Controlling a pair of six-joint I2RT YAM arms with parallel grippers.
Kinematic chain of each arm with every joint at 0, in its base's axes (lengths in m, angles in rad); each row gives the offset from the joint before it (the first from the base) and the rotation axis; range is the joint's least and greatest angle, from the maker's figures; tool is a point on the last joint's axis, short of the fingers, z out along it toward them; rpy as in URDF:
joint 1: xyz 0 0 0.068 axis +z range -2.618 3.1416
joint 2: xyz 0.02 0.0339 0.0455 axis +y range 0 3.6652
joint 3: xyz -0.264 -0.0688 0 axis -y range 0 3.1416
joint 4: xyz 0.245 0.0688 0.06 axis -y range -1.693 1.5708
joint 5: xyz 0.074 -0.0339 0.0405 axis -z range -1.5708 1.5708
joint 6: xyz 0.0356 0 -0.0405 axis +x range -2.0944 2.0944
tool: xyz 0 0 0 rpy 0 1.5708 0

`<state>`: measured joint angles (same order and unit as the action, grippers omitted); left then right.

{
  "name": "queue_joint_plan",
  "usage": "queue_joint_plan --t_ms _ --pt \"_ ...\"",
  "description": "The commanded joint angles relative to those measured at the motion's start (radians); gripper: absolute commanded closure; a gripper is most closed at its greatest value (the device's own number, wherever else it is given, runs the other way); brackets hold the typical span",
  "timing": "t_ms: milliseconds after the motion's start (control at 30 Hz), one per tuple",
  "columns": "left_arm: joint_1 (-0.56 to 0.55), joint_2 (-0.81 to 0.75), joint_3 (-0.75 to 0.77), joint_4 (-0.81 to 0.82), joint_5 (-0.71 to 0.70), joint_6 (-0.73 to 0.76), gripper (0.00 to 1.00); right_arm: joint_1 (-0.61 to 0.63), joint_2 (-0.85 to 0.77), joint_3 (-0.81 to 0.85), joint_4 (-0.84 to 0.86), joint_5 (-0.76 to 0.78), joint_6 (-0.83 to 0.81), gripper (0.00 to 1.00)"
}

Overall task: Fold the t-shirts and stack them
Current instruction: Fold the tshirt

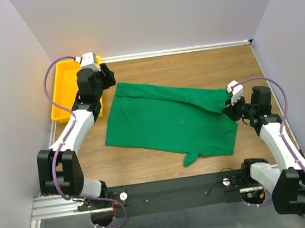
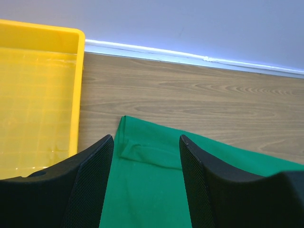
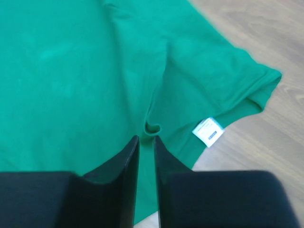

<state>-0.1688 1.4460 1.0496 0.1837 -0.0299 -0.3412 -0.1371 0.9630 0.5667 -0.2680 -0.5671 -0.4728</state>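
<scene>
A dark-green t-shirt (image 1: 170, 123) lies spread on the wooden table, with one sleeve (image 1: 192, 156) pointing toward the near edge. A raised ridge of cloth runs from its far left corner to its right end. My left gripper (image 1: 107, 78) hovers open over that far left corner (image 2: 142, 152), with the cloth below the gap (image 2: 146, 138) and untouched. My right gripper (image 1: 229, 109) is at the shirt's right end. Its jaws (image 3: 146, 138) stand a narrow gap apart, with a small pucker of fabric (image 3: 153, 127) just ahead of the tips. The white label (image 3: 208, 131) lies beside them.
A yellow plastic tray (image 1: 63, 97) stands at the far left, its rim (image 2: 78, 71) right beside the left gripper. White walls close off the back and both sides. Bare wood (image 1: 191, 64) shows beyond the shirt.
</scene>
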Motion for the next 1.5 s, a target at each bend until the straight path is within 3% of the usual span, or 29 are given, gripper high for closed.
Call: queue_joint_plan --t_ms 0,67,200,300,367,400,533,733,1067,1467 --pt "0.012 -0.076 -0.023 0.005 0.007 0.008 0.35 0.005 -0.059 0.030 -0.215 -0.043 -0.211 0.55" --pt "0.015 -0.090 -0.031 -0.001 0.008 0.013 0.34 0.005 -0.081 0.047 -0.234 -0.008 -0.219 0.38" --pt "0.018 -0.128 -0.049 -0.018 0.012 0.008 0.32 0.004 -0.005 0.166 -0.229 0.052 -0.133 0.28" --pt "0.022 -0.154 -0.071 -0.029 0.018 -0.013 0.30 0.005 0.205 0.255 -0.241 -0.051 0.003 0.25" --pt "0.026 -0.179 -0.088 -0.036 0.021 -0.025 0.30 0.007 0.337 0.344 -0.281 -0.124 0.072 0.28" --pt "0.028 -0.190 -0.094 -0.039 0.022 -0.033 0.30 0.028 0.456 0.376 -0.333 -0.157 0.097 0.34" --pt "0.038 -0.248 -0.135 -0.052 0.024 -0.038 0.29 0.119 0.603 0.459 -0.335 -0.090 0.141 0.34" --pt "0.049 -0.337 -0.204 -0.079 0.058 -0.045 0.29 0.133 0.778 0.554 -0.323 0.010 0.172 0.34" --pt "0.057 -0.430 -0.293 -0.110 0.062 -0.056 0.29 0.134 0.844 0.581 -0.307 0.032 0.169 0.38" --pt "0.060 -0.429 -0.296 -0.109 0.077 -0.062 0.29 0.169 0.824 0.542 -0.306 -0.037 0.138 0.59"
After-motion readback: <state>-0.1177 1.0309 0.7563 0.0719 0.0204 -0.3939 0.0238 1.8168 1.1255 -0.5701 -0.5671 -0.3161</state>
